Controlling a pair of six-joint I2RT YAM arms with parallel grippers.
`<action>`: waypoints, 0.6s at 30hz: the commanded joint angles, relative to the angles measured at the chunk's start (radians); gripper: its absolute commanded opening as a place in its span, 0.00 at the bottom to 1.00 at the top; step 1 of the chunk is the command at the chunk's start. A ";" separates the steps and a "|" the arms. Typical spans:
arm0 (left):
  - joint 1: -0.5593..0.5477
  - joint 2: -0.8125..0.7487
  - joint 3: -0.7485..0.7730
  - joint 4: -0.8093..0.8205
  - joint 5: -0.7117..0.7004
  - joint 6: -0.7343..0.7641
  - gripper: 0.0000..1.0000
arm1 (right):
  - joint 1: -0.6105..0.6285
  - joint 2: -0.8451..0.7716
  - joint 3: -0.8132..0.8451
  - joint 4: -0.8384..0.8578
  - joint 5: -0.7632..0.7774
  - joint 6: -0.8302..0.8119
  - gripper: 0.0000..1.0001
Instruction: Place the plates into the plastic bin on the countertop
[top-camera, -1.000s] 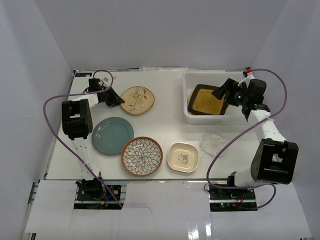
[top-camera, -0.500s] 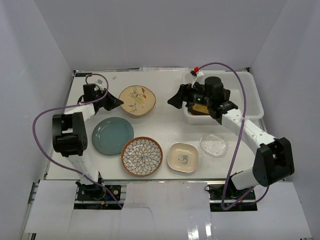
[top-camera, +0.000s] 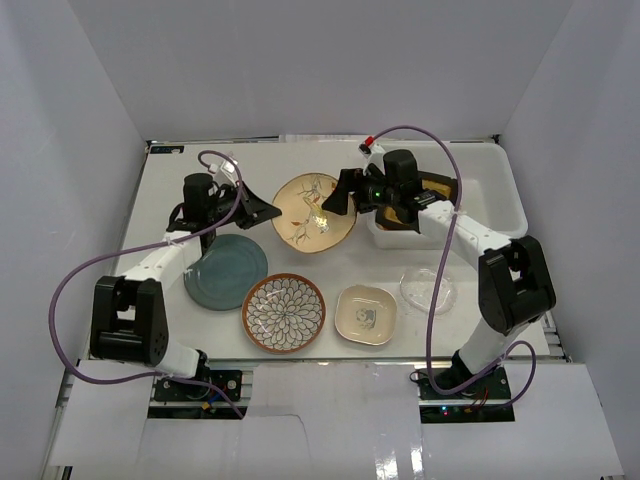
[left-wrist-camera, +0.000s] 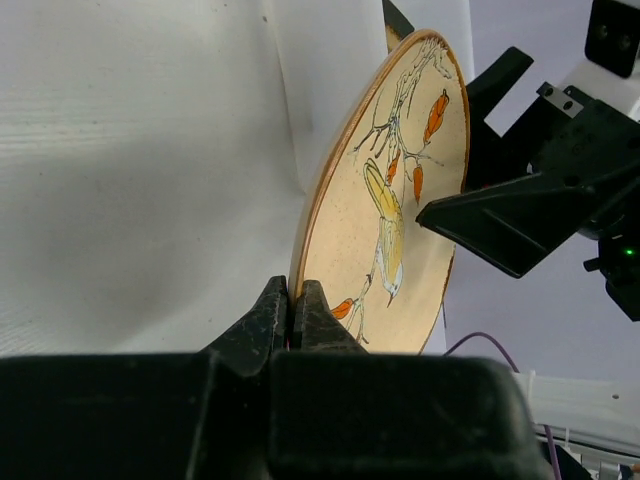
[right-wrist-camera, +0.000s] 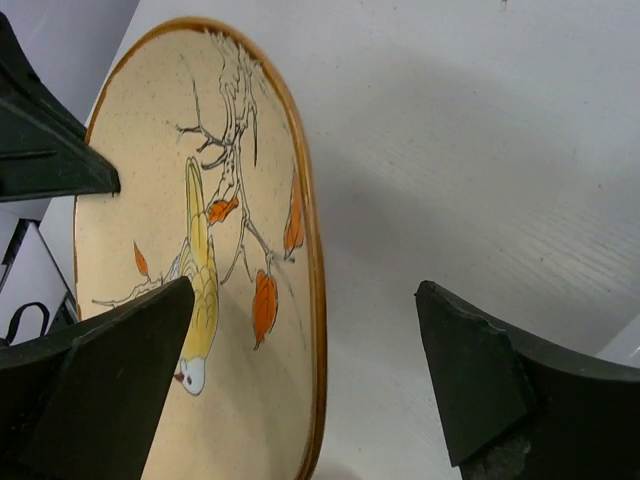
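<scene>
The cream round bird plate (top-camera: 313, 212) is raised and tilted on edge over the countertop (top-camera: 330, 260). My left gripper (top-camera: 268, 210) is shut on its left rim; in the left wrist view the fingers (left-wrist-camera: 294, 300) pinch the plate (left-wrist-camera: 400, 200). My right gripper (top-camera: 335, 195) is open, its jaws straddling the plate's opposite rim (right-wrist-camera: 190, 250) without touching (right-wrist-camera: 305, 290). The plastic bin (top-camera: 495, 190) stands at the back right with the black square plate (top-camera: 400, 222) inside, mostly hidden by the right arm.
Lying flat along the front are the teal plate (top-camera: 225, 270), the brown-rimmed petal-patterned plate (top-camera: 284, 312), the cream rounded-square plate (top-camera: 365, 314) and the clear glass plate (top-camera: 428, 290). White walls enclose the table on three sides. Purple cables loop off both arms.
My left gripper shut on the bird plate and lifted it rightward onto its edge. My right arm swung left out of the bin to the plate's far rim, jaws staying open.
</scene>
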 joint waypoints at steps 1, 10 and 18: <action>-0.004 -0.090 0.015 0.074 0.070 -0.023 0.00 | 0.001 -0.011 0.016 0.037 0.027 0.009 1.00; -0.023 -0.136 0.038 0.022 0.073 0.014 0.37 | -0.011 -0.084 -0.049 0.105 0.022 0.059 0.08; -0.084 -0.260 0.041 -0.161 -0.001 0.162 0.91 | -0.204 -0.232 -0.058 0.143 0.006 0.140 0.08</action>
